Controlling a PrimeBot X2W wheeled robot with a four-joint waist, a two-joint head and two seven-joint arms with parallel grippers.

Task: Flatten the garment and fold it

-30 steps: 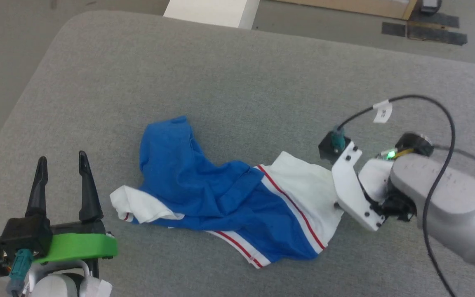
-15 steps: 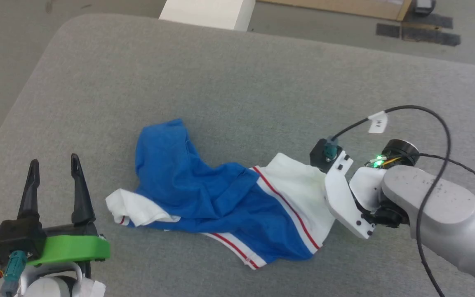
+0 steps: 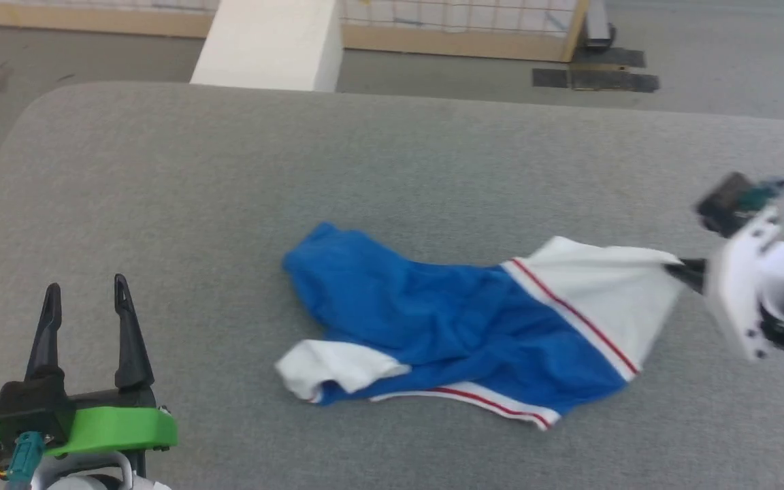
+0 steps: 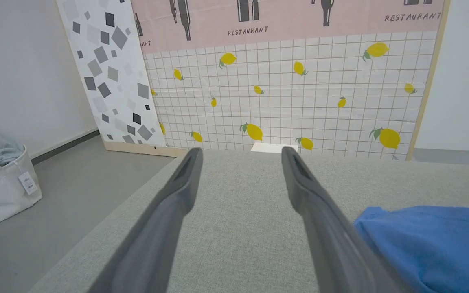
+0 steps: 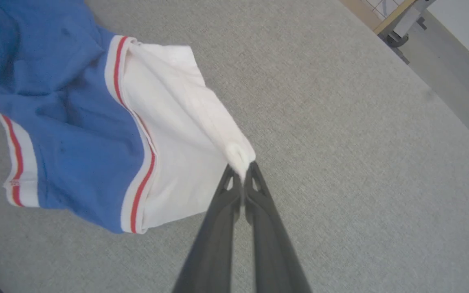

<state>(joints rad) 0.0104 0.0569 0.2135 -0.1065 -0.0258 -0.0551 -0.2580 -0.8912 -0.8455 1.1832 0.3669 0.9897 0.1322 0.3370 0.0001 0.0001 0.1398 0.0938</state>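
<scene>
The left gripper (image 3: 86, 286) is kept spread wide at 8 o'clock over the grey woven surface (image 3: 229, 190); the garment (image 3: 446, 320), bunched a second ago, is now drawn out in soft blue folds at the centre. Its white sleeve (image 3: 603, 292) is pulled to a taut peak at 3 o'clock, pinched by the right gripper (image 3: 671, 267), open before, whose blurred fingers (image 3: 690, 271) are half hidden behind a white bracket (image 3: 739, 299)

This is looking like a staged robot-testing room rather than a home: printed backdrop panels (image 4: 299, 89), one showing lemons on tiles under the word RESTAURANT, are standing against a plain white wall (image 4: 23, 69), and a tagged fabric bin (image 4: 2, 187) is sitting on the bare grey floor (image 4: 75, 195).
</scene>
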